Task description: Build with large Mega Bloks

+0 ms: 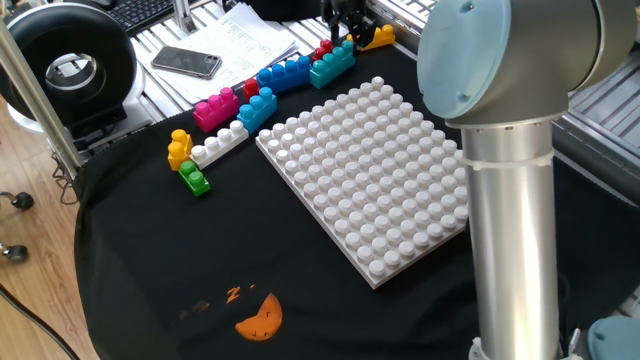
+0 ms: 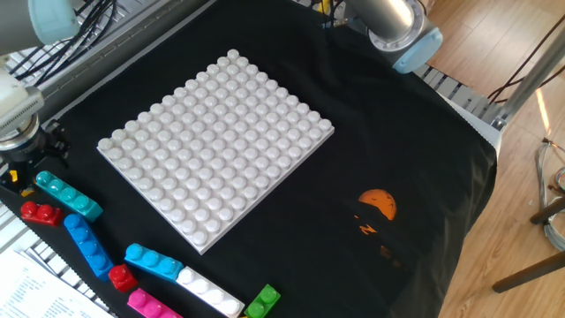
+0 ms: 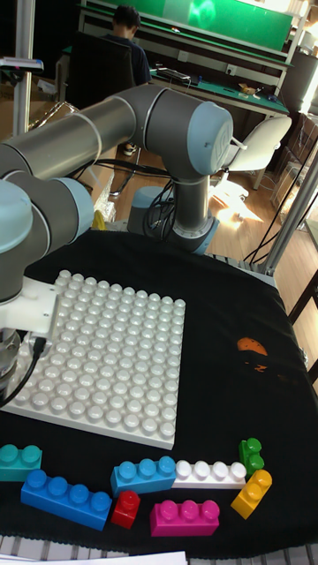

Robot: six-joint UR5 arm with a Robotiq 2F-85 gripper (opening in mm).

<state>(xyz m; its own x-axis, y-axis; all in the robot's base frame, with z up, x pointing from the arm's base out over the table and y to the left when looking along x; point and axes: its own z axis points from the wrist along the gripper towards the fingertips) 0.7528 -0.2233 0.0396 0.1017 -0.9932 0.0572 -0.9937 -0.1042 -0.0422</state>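
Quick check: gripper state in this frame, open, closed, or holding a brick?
Gripper: open. It is low over the orange brick at the table's far edge.

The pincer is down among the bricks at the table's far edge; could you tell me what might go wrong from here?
1. The pincer sits tight between the orange brick, the teal brick and a small red brick, so it could knock a neighbour.
2. The orange brick lies near the cloth's edge and might get pushed off.
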